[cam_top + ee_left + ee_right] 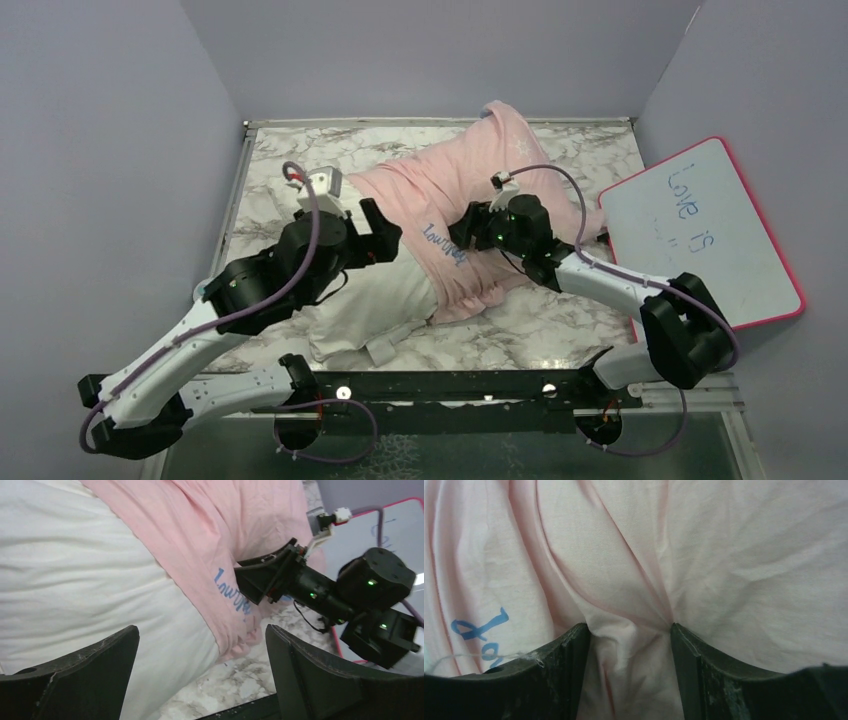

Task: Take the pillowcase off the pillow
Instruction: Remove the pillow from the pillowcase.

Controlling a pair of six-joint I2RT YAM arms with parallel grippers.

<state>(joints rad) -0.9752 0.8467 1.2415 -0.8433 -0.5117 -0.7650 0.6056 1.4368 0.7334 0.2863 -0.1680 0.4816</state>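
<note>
Pillowcase (470,190) half off the pillow (385,295) on the desk (560,320)

The pillow lies slantwise on the marble; its near-left end is bare white, its far-right part sits under the pink cover, blue cursive uppermost; the left end effector (201,630) hangs high over the bare end beside the cover's bunched edge, fingers spread wide and holding nothing; the right end effector (628,630) is partly closed, a gathered fold of pillowcase between its fingers; a whiteboard (700,230) lies at the right.

Far end of pillow (385,295) inside pillowcase (450,190)
</note>
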